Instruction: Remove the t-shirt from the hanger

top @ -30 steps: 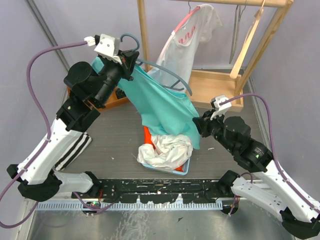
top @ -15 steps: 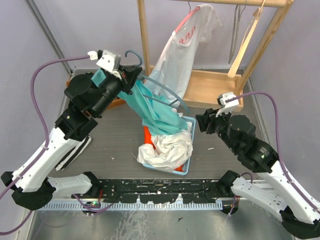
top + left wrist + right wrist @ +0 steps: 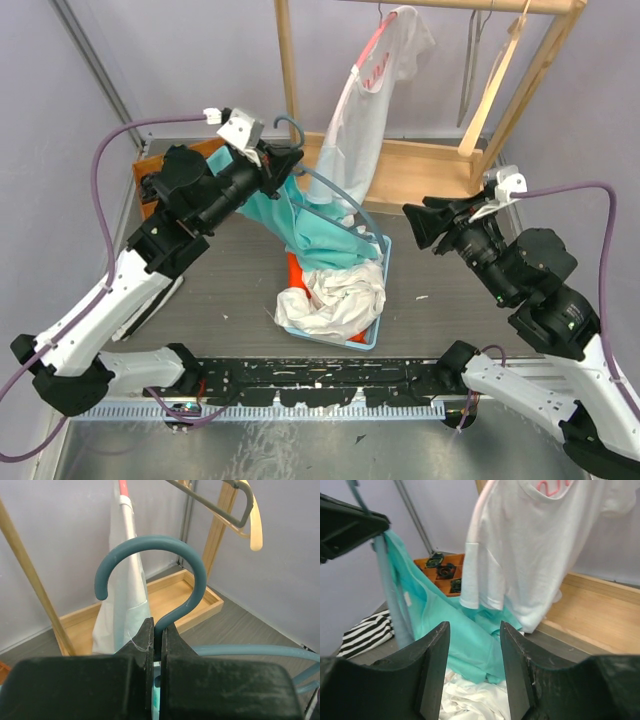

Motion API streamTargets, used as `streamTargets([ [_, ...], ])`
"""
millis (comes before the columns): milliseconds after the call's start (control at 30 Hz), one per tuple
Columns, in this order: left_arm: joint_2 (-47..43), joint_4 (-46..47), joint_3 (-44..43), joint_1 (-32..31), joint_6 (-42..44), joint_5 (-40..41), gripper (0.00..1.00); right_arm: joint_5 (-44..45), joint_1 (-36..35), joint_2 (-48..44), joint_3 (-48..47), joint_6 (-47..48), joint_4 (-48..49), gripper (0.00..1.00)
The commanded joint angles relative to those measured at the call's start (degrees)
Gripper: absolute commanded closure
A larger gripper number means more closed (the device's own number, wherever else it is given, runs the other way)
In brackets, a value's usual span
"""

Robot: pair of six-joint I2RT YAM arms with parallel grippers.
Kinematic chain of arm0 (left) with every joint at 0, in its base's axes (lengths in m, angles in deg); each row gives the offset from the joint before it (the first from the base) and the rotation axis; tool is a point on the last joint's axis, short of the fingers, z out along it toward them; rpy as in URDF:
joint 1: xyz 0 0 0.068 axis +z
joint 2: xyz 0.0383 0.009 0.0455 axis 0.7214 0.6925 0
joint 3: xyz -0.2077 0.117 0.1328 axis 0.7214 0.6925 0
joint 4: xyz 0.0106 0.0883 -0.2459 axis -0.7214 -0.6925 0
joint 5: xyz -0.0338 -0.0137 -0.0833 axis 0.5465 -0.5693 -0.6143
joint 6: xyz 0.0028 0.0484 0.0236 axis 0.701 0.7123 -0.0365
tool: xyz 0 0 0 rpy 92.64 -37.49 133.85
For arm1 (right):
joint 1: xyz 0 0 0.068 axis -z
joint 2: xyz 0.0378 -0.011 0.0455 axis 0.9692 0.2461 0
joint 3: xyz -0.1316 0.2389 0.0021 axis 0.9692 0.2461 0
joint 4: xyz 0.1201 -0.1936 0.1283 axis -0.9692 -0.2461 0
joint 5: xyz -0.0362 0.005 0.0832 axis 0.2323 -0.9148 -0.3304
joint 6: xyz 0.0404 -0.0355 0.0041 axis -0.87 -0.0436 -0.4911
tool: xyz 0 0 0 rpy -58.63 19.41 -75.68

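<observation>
Left pincer: the left gripper is clamped tight on the neck of the teal hanger, just under its hook; the hook points up at twelve o'clock in the wrist view.
Hanger: in the top view its thin loop runs out from the fingers towards four o'clock, and that far arm is bare.
Task item: the teal t-shirt is bunched on the hanger close to the left gripper and droops towards five o'clock, its lower end lying in the blue basket.
Basket contents: a crumpled white cloth fills the basket, touching the teal fabric.
Right pincer: the right gripper has its fingers spread apart and holds nothing; it sits at three o'clock of the basket, apart from the shirt.
Ahead of the right pincer: the teal t-shirt at nine o'clock and a white t-shirt at one o'clock.
Rack: the white t-shirt hangs from the wooden rack at twelve o'clock of the table, with a beige hanger beside it.
Table edge: a striped cloth lies at eight o'clock in the right wrist view.
</observation>
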Motion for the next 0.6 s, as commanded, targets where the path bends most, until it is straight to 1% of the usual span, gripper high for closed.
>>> streamTargets([
  [0,1.75,2.61,-0.31,-0.08,-1.36,-3.27,1.0,-7.33,-0.1,3.13,-3.51,0.55,5.11,0.5],
  [300,4.9,0.42,-2.53,-1.27,-0.71,-3.18,1.0,-14.35,-0.03,12.2,-9.82,2.1,7.48,0.49],
  [567,5.94,-0.14,-4.01,-1.98,-0.19,-3.01,1.0,-16.8,-0.1,17.21,-10.59,2.72,7.85,0.49],
])
